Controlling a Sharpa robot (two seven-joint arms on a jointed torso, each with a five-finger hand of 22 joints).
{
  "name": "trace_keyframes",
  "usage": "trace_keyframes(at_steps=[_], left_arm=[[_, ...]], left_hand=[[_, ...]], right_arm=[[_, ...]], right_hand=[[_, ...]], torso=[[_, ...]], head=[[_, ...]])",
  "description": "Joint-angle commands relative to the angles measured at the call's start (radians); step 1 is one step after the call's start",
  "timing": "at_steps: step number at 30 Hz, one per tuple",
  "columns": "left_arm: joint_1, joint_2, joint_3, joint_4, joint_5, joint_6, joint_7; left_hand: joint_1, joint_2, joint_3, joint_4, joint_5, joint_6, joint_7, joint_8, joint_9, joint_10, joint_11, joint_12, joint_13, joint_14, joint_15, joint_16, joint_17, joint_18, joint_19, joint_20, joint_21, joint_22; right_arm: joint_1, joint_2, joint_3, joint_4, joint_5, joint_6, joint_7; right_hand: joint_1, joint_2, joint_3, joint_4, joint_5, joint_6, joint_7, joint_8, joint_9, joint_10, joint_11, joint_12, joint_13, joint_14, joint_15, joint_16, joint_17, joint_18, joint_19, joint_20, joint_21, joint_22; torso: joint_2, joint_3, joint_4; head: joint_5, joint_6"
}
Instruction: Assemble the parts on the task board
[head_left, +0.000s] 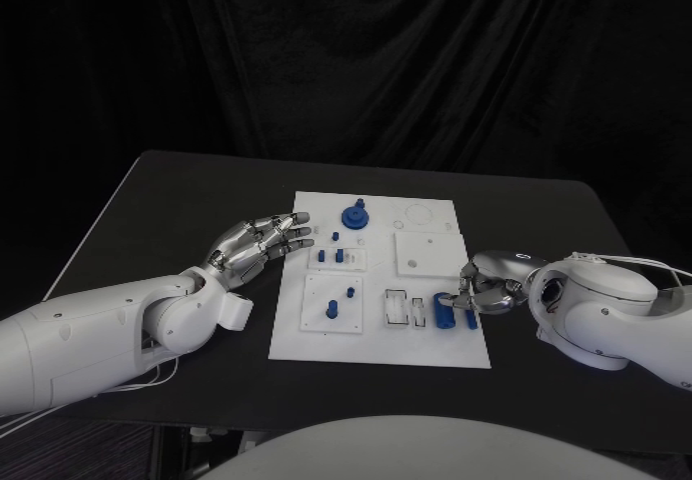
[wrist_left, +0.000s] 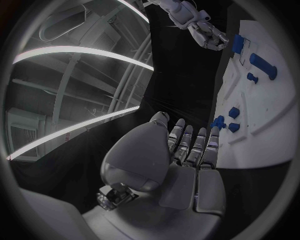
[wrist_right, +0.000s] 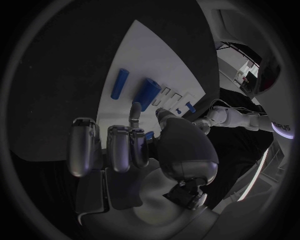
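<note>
Writing: no brand or label can be read on the task board or on the parts; some letters on the robot's arm in the right wrist view are too small to read.
Surface: one black surface (head_left: 173, 200), with one white task board (head_left: 433, 345) lying in its middle.
Task board: it has several square inset panels and two narrow rectangular slots near its 5 o'clock corner.
Parts, count: about nine blue pieces can be seen in the head view, but the smallest ones are hard to tell apart.
Round part: one blue disc with a knob (head_left: 355, 214) stands at the 12 o'clock end of the board.
Small pegs: a group of small blue pegs (head_left: 338, 256) sits at 9 o'clock on the board, just beside the left fingertips.
Middle peg: one blue peg (head_left: 349, 294) stands in the panel at 7 o'clock, with one more small piece just above and to the right of it.
Cylinders: one blue cylinder (head_left: 444, 313) lies by the slots at 4 o'clock; a second, thinner one (head_left: 470, 318) lies just beside it, by the right fingers.
Left robot hand (head_left: 260, 245): fingers stretched out and apart, it holds nothing, fingertips at the 9 o'clock edge of the board.
Right robot hand (head_left: 490, 282): fingers curled downward at the 4 o'clock edge of the board, close over the cylinders; I cannot tell if it holds one.
</note>
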Motion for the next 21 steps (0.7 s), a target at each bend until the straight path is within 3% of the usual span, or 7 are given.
trace_keyframes(at_steps=[1, 11, 14, 16, 21], left_arm=[[-0.001, 0.002, 0.001, 0.003, 0.004, 0.009, 0.007], [-0.002, 0.005, 0.001, 0.000, 0.004, 0.012, 0.001], [-0.003, 0.007, 0.001, -0.002, 0.004, 0.012, -0.001], [-0.004, 0.007, 0.001, -0.003, 0.004, 0.013, -0.002], [-0.005, 0.009, 0.001, -0.004, 0.004, 0.015, -0.005]], left_hand=[[0.004, 0.006, 0.006, -0.001, 0.001, 0.008, 0.011, 0.005, 0.001, 0.001, 0.004, 0.007, 0.002, 0.003, 0.004, 0.005, 0.001, -0.014, 0.006, 0.000, 0.004, 0.001], [0.005, 0.007, 0.008, -0.001, 0.001, 0.005, 0.011, 0.005, 0.001, 0.001, 0.005, 0.006, 0.001, 0.002, 0.004, 0.003, 0.001, -0.015, 0.006, 0.000, 0.004, -0.001], [0.005, 0.007, 0.008, -0.001, 0.001, 0.005, 0.011, 0.005, 0.001, 0.001, 0.005, 0.006, 0.001, 0.002, 0.004, 0.003, 0.001, -0.015, 0.006, 0.000, 0.004, -0.001], [0.006, 0.007, 0.009, -0.001, 0.000, 0.003, 0.012, 0.004, 0.000, 0.000, 0.006, 0.004, 0.001, 0.001, 0.003, 0.002, 0.001, -0.015, 0.006, 0.000, 0.004, -0.002], [0.006, 0.007, 0.011, -0.002, -0.001, 0.002, 0.013, 0.004, 0.000, -0.001, 0.007, 0.003, 0.001, 0.000, 0.003, 0.002, 0.001, -0.015, 0.007, 0.000, 0.004, -0.002]], right_arm=[[-0.007, 0.008, 0.000, -0.011, -0.025, -0.004, -0.037], [-0.023, 0.029, 0.000, -0.033, -0.026, -0.019, -0.049], [-0.025, 0.033, 0.000, -0.035, -0.026, -0.022, -0.050], [-0.027, 0.036, 0.000, -0.037, -0.026, -0.025, -0.049], [-0.029, 0.043, 0.000, -0.040, -0.026, -0.022, -0.049]], right_hand=[[-0.014, 0.002, -0.007, 0.000, -0.006, -0.005, -0.005, -0.010, -0.001, 0.102, -0.006, 0.003, 0.263, 0.076, -0.008, -0.007, 0.131, -0.013, 0.044, -0.007, -0.004, 0.209], [-0.099, 0.027, -0.037, 0.002, -0.043, 0.011, 0.000, -0.058, -0.018, 0.102, -0.002, 0.003, 0.263, 0.079, -0.005, -0.005, 0.137, -0.014, 0.044, -0.005, 0.008, 0.211], [-0.119, 0.035, -0.049, 0.001, -0.088, 0.023, 0.000, -0.070, -0.022, 0.102, -0.002, 0.003, 0.263, 0.079, -0.005, -0.004, 0.138, -0.014, 0.043, -0.004, 0.010, 0.211], [-0.147, 0.047, -0.067, 0.001, -0.163, 0.037, -0.001, -0.082, -0.023, 0.102, -0.002, 0.003, 0.263, 0.080, -0.005, -0.003, 0.139, -0.014, 0.043, -0.004, 0.012, 0.211], [-0.154, 0.049, -0.080, 0.000, -0.186, 0.044, -0.001, -0.088, -0.023, 0.102, -0.003, 0.003, 0.263, 0.080, -0.006, -0.001, 0.143, -0.015, 0.044, -0.004, 0.019, 0.213]], torso=[[-0.001, 0.0000, 0.0015], [-0.001, -0.0009, 0.0000], [-0.001, -0.0004, 0.0006], [-0.001, 0.0002, 0.0005], [-0.001, 0.0008, 0.0016]], head=[[-0.001, 0.000], [-0.001, 0.000], [0.000, 0.000], [0.001, 0.000], [-0.001, 0.000]])
